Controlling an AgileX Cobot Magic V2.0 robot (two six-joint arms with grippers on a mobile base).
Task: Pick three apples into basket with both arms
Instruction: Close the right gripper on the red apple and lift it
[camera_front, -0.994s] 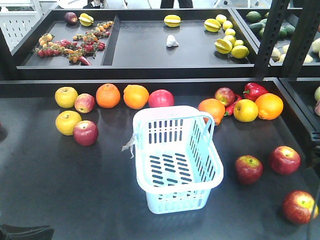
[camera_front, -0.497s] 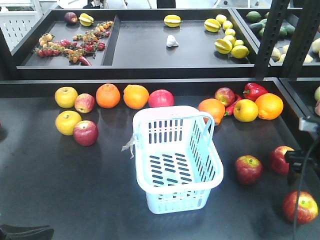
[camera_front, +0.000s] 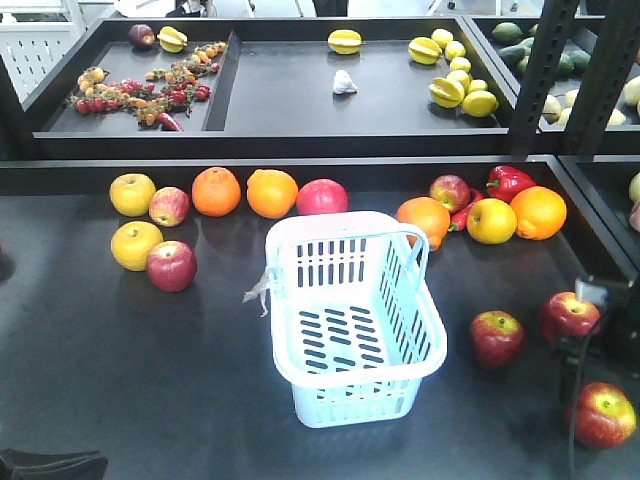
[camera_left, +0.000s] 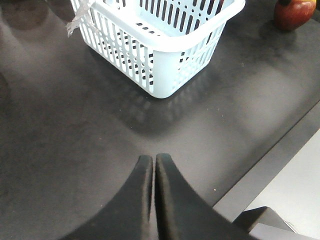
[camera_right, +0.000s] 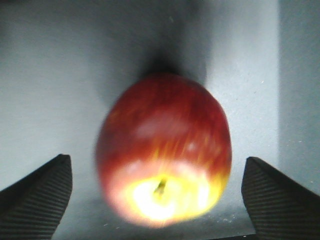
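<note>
Presently the right gripper (camera_right: 156, 165) hangs spread wide astride a red apple (camera_right: 162, 140), while the left gripper (camera_left: 153, 159) sits pressed closed, empty, near the basket (camera_left: 165, 46).

The basket (camera_front: 355, 405) stands in the middle of the tabletop (camera_front: 120, 380). Right of it lie the near apple (camera_front: 497, 338) just beside it, the far apple (camera_front: 562, 318) further right, and the front apple (camera_front: 603, 413) toward the front-right corner. Two oranges (camera_front: 217, 191) sit behind it.

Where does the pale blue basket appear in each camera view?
Front view: the basket stands in the middle.
Left wrist view: the basket lies along the top edge, cut off.
Right wrist view: not in it.
Shared landmark: the clear plastic scrap on its rim.
</note>
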